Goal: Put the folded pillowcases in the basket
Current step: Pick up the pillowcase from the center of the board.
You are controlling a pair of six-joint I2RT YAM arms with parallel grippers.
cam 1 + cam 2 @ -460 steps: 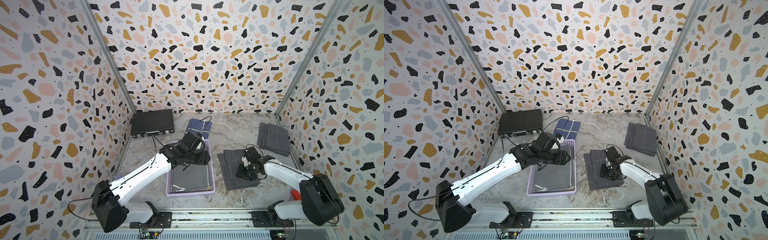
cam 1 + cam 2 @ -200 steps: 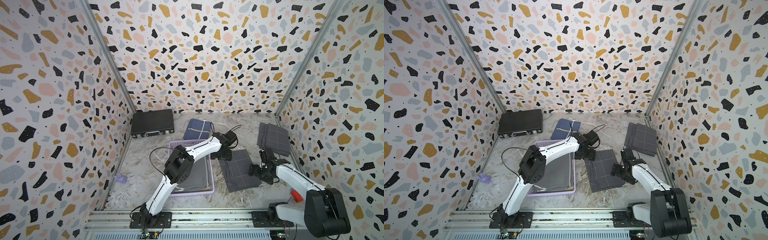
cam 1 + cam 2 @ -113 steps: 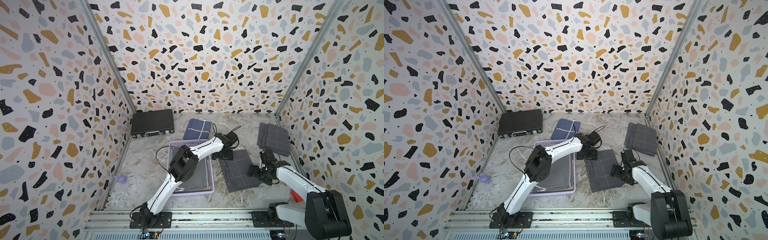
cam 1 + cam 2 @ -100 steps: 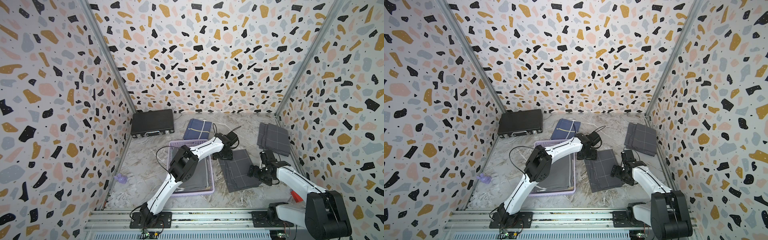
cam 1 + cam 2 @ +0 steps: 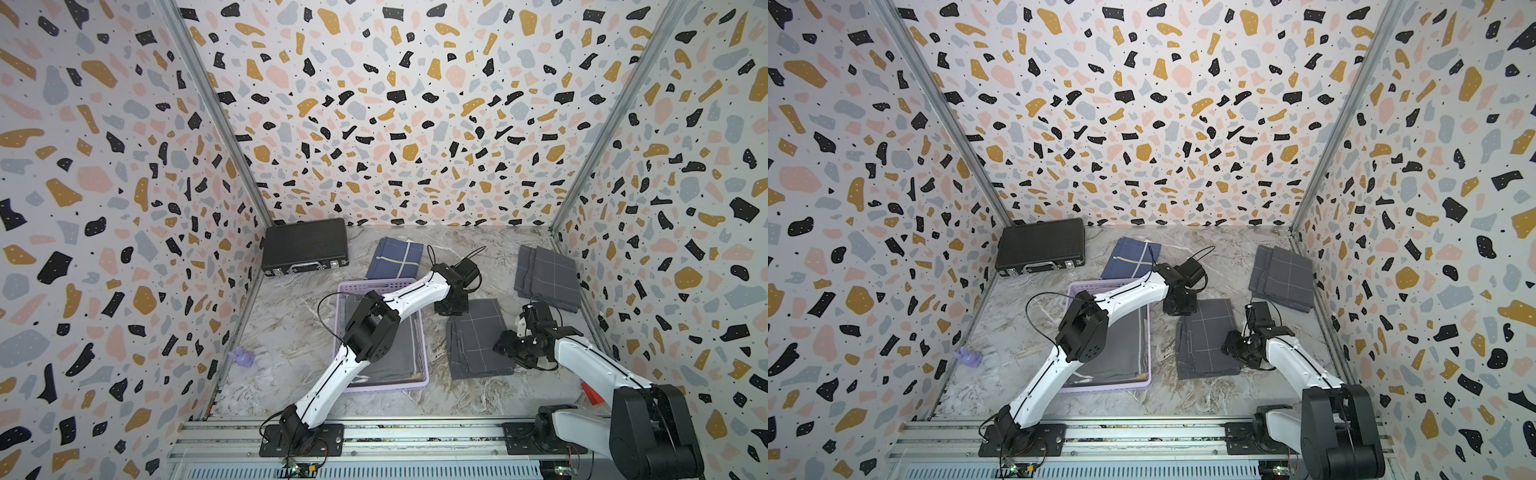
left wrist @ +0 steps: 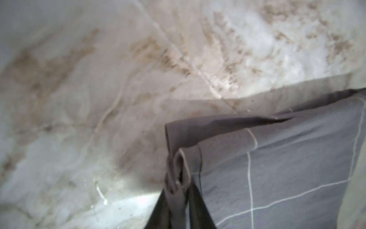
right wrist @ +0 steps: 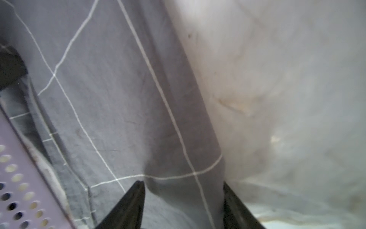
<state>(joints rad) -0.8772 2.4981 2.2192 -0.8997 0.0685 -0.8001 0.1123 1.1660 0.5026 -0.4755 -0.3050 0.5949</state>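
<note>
The folded pillowcase (image 5: 478, 340) (image 5: 1204, 340), grey with thin white grid lines, lies flat on the marble table just right of the lilac basket (image 5: 382, 384) (image 5: 1104, 386). My left gripper (image 5: 451, 309) (image 5: 1179, 309) reaches over the basket to the pillowcase's far left corner. In the left wrist view it (image 6: 179, 182) is shut on a bunched fold of that corner (image 6: 287, 168). My right gripper (image 5: 505, 347) (image 5: 1231, 347) sits at the cloth's right edge. Its jaws (image 7: 183, 184) stand apart, straddling that edge (image 7: 118, 99).
A plain grey cloth (image 5: 395, 353) lies inside the basket. A black case (image 5: 305, 245) stands at the back left, with a navy folded cloth (image 5: 395, 257) beside it. Another grey folded stack (image 5: 548, 276) lies by the right wall. A small purple object (image 5: 241, 357) sits near the left wall.
My left gripper has come from over the basket to the pillowcase's far corner and shut on it. My right gripper has shifted to the right edge and its jaws have narrowed.
</note>
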